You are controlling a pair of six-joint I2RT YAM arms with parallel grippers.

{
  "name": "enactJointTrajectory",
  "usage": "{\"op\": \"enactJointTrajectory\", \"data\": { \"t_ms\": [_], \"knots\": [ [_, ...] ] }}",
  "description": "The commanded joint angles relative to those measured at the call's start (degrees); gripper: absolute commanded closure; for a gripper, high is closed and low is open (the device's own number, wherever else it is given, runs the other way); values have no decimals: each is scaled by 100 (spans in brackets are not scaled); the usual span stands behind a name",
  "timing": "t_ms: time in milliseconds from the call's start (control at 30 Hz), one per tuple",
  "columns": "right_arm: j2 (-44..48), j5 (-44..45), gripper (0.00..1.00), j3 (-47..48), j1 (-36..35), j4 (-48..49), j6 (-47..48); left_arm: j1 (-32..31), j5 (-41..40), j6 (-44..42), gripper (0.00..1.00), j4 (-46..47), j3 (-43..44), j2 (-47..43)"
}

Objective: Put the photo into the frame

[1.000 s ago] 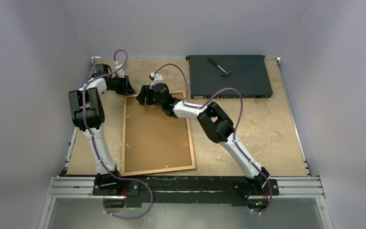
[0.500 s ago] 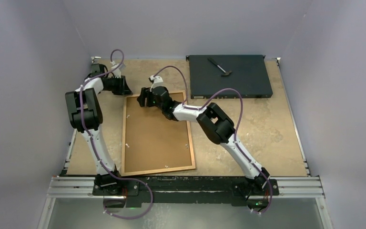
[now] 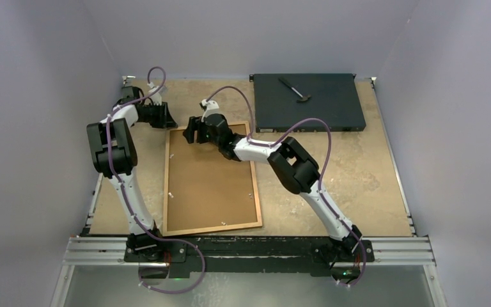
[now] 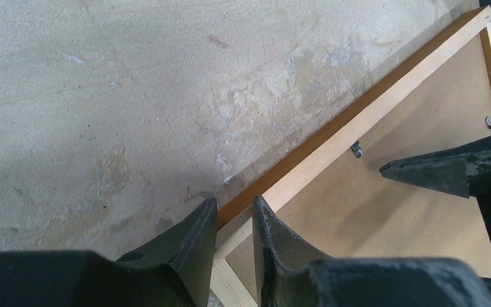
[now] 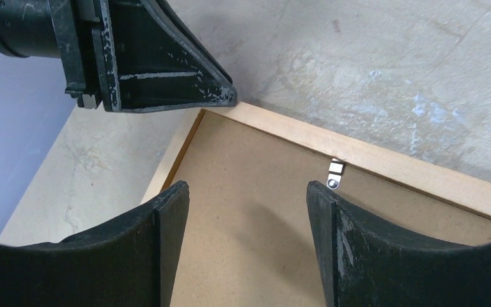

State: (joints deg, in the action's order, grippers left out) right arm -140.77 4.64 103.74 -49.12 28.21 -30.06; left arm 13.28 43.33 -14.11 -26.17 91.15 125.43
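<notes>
The frame (image 3: pixel 165 185) lies face down on the table, with a brown hardboard backing (image 3: pixel 211 179) inside it. The photo is not in view. My left gripper (image 3: pixel 165 121) is at the frame's far left corner. In the left wrist view its jaws (image 4: pixel 235 208) are closed narrowly astride the frame's light wooden rail (image 4: pixel 332 137). My right gripper (image 3: pixel 192 135) is open and empty over the backing, just inside the far rail (image 5: pixel 409 173), with its tips (image 5: pixel 246 192) close to the board. A small metal tab (image 5: pixel 335 174) sits by its right finger.
A flat black box (image 3: pixel 307 102) with a small dark tool (image 3: pixel 294 89) on it stands at the back right. More metal tabs sit along the frame's inner edges (image 4: pixel 357 149). My left gripper shows in the right wrist view (image 5: pixel 166 70), close to the right one.
My right gripper has stayed at nearly the same place by the frame's far edge. My left gripper has moved slightly left and back at the corner.
</notes>
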Motion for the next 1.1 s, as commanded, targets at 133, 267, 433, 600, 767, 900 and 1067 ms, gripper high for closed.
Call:
{"op": "enactJointTrajectory", "data": {
  "t_ms": [133,267,433,600,767,900,1067],
  "knots": [
    [-238,-425,29,584,-24,-440,-141,64,87,-97,75,-397,-109,-283],
    [46,-444,22,579,-18,-655,123,256,149,-200,58,-935,200,-324],
    [1080,-177,12,-170,97,-1271,597,562,248,-965,38,-2411,532,-591],
    [2444,-22,8,-1930,451,-1458,546,431,-82,-1540,35,-2581,-944,-1473],
    [3787,198,6,-3454,639,-2023,459,355,-224,-1796,37,-2500,-1870,-1849],
    [4668,92,4,-4333,647,-2488,320,351,-324,-1808,42,-2346,-2195,-1964],
    [5092,-596,3,-4972,649,-2740,209,318,-553,-1692,50,-1983,-2423,-1997]
  ]
}}
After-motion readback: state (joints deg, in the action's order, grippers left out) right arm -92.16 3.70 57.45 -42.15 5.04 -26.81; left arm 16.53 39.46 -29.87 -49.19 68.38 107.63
